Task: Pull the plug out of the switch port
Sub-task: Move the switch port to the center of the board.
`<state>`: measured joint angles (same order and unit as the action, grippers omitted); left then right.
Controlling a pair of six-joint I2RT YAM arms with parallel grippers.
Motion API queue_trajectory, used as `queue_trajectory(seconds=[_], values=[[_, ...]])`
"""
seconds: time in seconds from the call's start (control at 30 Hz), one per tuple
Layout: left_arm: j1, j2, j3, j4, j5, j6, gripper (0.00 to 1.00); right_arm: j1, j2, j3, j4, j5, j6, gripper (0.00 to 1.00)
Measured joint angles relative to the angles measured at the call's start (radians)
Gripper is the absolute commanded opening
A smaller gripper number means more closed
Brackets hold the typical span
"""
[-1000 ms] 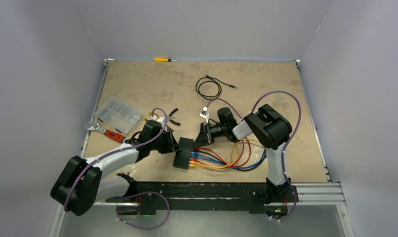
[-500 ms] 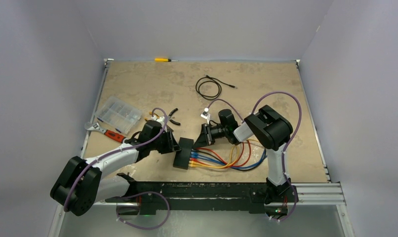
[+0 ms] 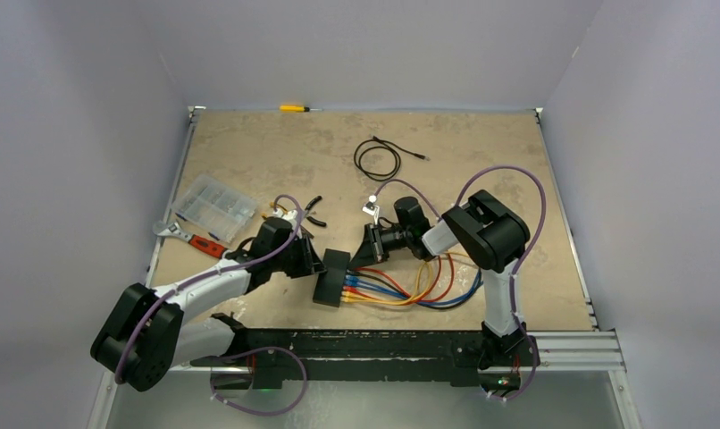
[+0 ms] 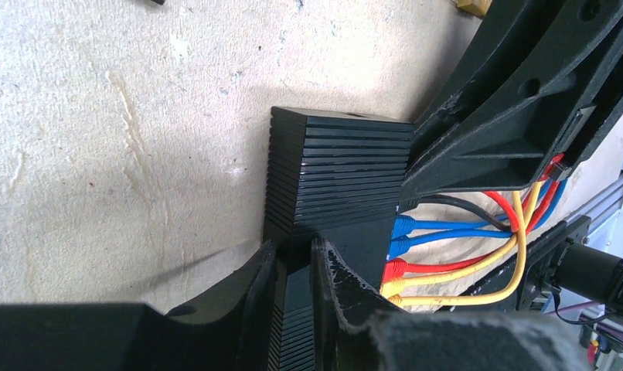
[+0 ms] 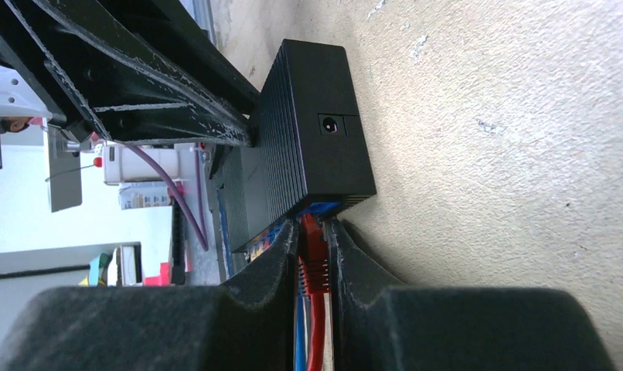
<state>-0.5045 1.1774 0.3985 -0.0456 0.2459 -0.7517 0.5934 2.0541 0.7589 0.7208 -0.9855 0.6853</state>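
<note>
1. My left tool (image 4: 294, 255): clenched on the long side of the switch (image 3: 332, 273), a finger on either side of its ribbed edge. Purpose, as I judge it: bracing the box against the counter (image 3: 481, 161).

2. The switch: flat black box lying on the counter between my two arms. Its socket face is turned toward my right arm.

3. The red plug (image 5: 314, 259): seated in the socket face, with blue plugs just beside it. I cannot tell which socket in the row it occupies.

4. My right tool (image 5: 312, 232): grasping the red plug, with the fingers pressed against both sides of its boot just short of the socket face.

5. The cable bundle (image 3: 410, 290): blue, red, yellow and black leads fanning from the switch across the counter under my right arm.

6. Step in hand, by my reckoning: brace set, grip on the plug made, plug not yet out.

7. Next move calls for a straight draw of my right tool away from the socket face, along the plug's own line. My left tool must hold firm so the box does not slide. A latch tab, if there is one, needs pressing first; I cannot see one.

8. Farther off, not wanted: the clear compartment box (image 3: 215, 206), the wrench (image 3: 173, 231), the coiled black cable (image 3: 377, 161) and the yellow screwdriver (image 3: 294, 108) at the far edge.
</note>
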Motion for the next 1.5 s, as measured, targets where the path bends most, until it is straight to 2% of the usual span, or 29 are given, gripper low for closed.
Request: queue_trajectory(seconds=[0.43,0.9,0.97,1.07,1.2,1.27,1.5], values=[[-0.001,0.014,0.003,0.006,-0.021,-0.061,0.14,-0.016,-0.031,0.003,-0.101,0.009,-0.061,0.0],[0.008,0.04,0.02,0.01,-0.021,-0.097,0.17,-0.023,-0.063,0.027,-0.222,0.027,-0.122,0.0],[0.019,0.037,0.024,-0.005,-0.025,-0.092,0.24,-0.017,-0.059,0.05,-0.253,0.032,-0.129,0.0],[0.042,0.031,0.033,-0.038,-0.049,-0.072,0.52,-0.004,-0.035,0.106,-0.29,0.038,-0.133,0.0],[0.066,0.021,0.038,-0.062,-0.069,-0.05,0.79,0.007,0.002,0.181,-0.346,0.035,-0.14,0.0],[0.066,0.013,0.039,-0.048,-0.06,-0.036,0.83,0.014,0.016,0.214,-0.365,0.041,-0.145,0.0],[0.066,0.014,0.037,-0.019,0.003,-0.011,0.85,0.044,0.048,0.31,-0.437,0.078,-0.171,0.0]])
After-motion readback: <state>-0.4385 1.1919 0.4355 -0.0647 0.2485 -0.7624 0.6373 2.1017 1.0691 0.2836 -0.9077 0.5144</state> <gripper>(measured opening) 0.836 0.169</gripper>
